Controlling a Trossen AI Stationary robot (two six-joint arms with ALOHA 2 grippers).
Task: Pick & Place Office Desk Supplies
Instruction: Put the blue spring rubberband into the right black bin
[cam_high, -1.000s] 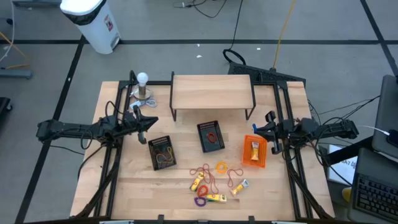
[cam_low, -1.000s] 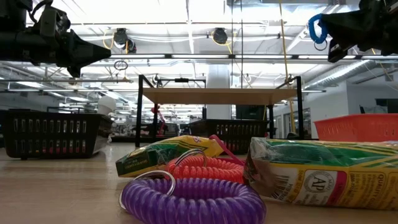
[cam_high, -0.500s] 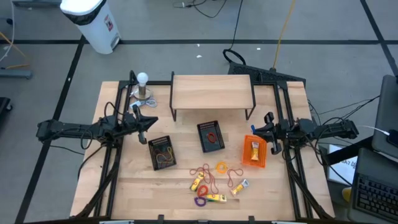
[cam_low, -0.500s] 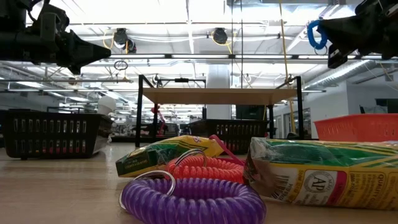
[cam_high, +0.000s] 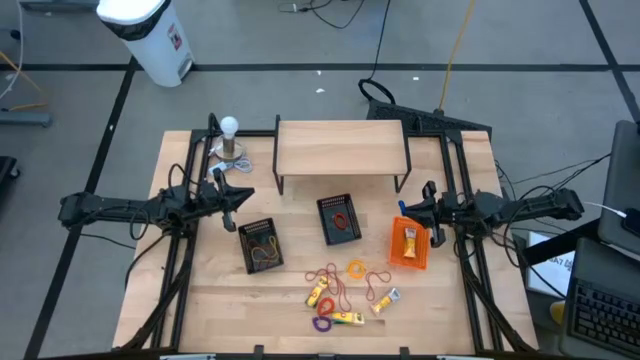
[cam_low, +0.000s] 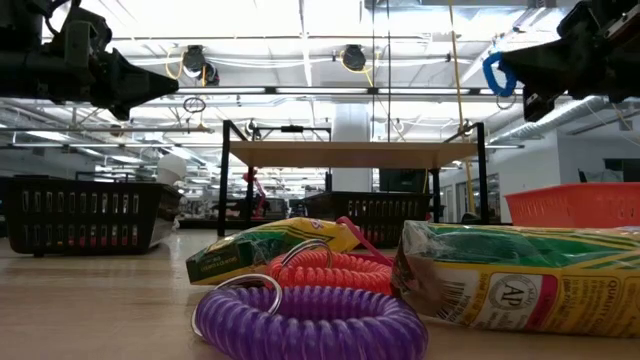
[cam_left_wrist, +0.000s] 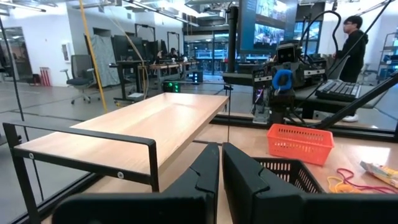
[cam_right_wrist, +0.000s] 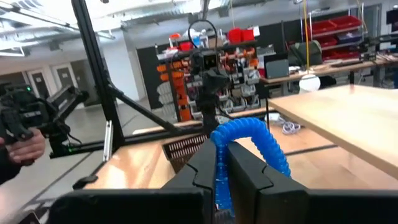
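Observation:
My right gripper (cam_high: 424, 208) is shut on a blue coiled elastic loop (cam_right_wrist: 247, 135), up in the air just beyond the far left corner of the orange basket (cam_high: 398, 252). The loop also shows in the low view (cam_low: 491, 75) and the left wrist view (cam_left_wrist: 282, 79). My left gripper (cam_high: 243, 197) is shut and empty, up in the air beyond the left black basket (cam_high: 260, 245). Loose loops and yellow packets (cam_high: 342, 292) lie on the table near its front edge. A purple coil (cam_low: 310, 320) and an orange coil (cam_low: 330, 270) lie nearest the low camera. My right gripper pinches one side of the blue coil loop (cam_right_wrist: 221, 163) between its two fingers. The fingers lie about level and point toward the table's left. The rest of the loop stands out past the fingertips (cam_low: 520, 82), lifted clear of the table and the basket.
A wooden shelf riser (cam_high: 340, 148) stands at the back middle, and a white ball-topped stand (cam_high: 230, 138) at the back left. A second black basket (cam_high: 338, 218) holds red loops. The orange basket holds a yellow packet (cam_high: 411, 241). A person (cam_left_wrist: 352, 38) stands beyond the table.
My right gripper has gone a little toward the table's left edge and slightly down, still shut on the blue loop, which stays lifted clear.

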